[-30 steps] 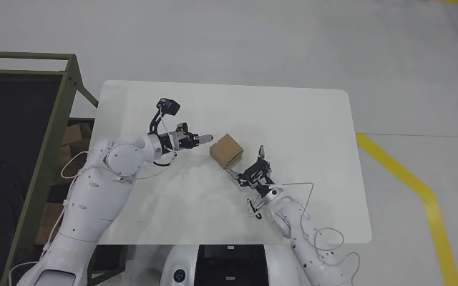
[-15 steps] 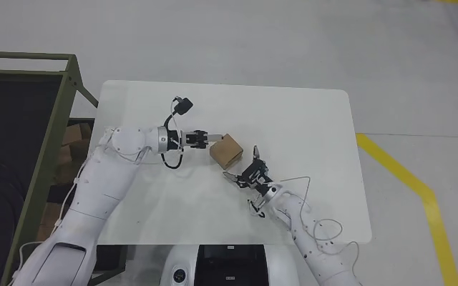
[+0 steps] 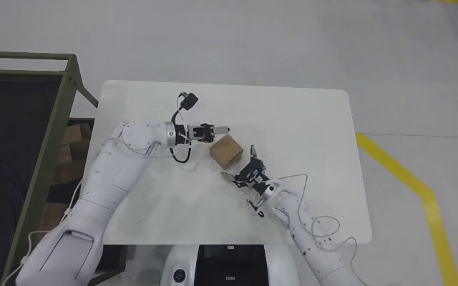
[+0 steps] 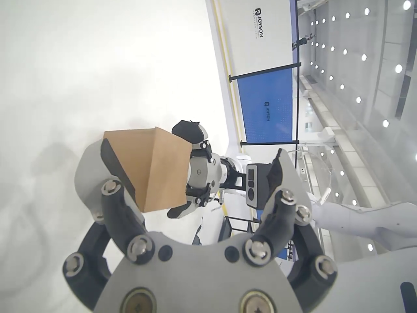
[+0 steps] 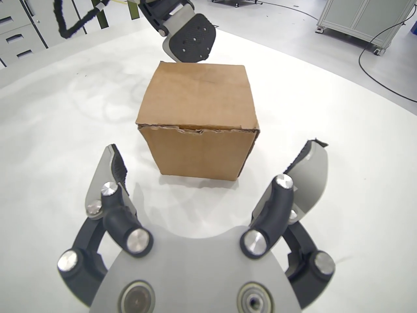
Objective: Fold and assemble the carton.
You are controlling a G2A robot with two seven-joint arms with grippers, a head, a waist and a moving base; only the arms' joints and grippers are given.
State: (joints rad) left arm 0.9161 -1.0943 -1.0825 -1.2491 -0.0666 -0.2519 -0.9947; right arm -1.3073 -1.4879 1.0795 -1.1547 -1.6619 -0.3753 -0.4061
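Left gripper [image 3: 220, 130] has swung from the side of the cardboard carton [image 3: 226, 151] to its far top edge, fingers apart, one pad [image 5: 192, 38] at that edge, while the right gripper [image 3: 240, 166], also spread, sits just beside the carton's near face on the white table [image 3: 300, 114].
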